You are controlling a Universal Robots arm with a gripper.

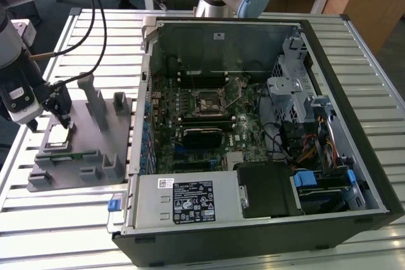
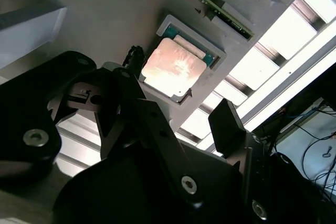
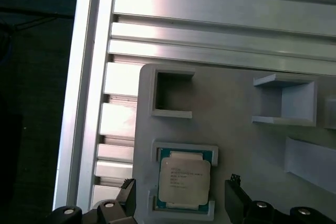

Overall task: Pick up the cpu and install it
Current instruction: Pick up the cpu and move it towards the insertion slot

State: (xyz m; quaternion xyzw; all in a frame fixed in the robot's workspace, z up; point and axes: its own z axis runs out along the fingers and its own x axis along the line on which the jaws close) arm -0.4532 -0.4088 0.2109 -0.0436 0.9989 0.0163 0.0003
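Note:
The cpu (image 1: 58, 134) is a small square chip with a silvery top, lying flat in a pale holder on the grey fixture plate (image 1: 88, 162) at the exterior view's left. My gripper (image 1: 62, 117) hangs just above it, open. In both wrist views the two black fingers stand apart on either side of the cpu (image 3: 184, 178) (image 2: 173, 66), wider than its holder, with nothing between them. One fingertip (image 3: 129, 191) and the other (image 3: 234, 191) flank the chip without touching it. The motherboard socket (image 1: 212, 102) sits inside the open computer case.
The open computer case (image 1: 253, 131) takes up the middle and the exterior view's right of the slatted metal table (image 1: 63, 232). Grey upright posts (image 1: 95, 102) and small open boxes (image 3: 170, 95) rise from the fixture plate. A memory stick (image 1: 71, 155) lies near the cpu holder.

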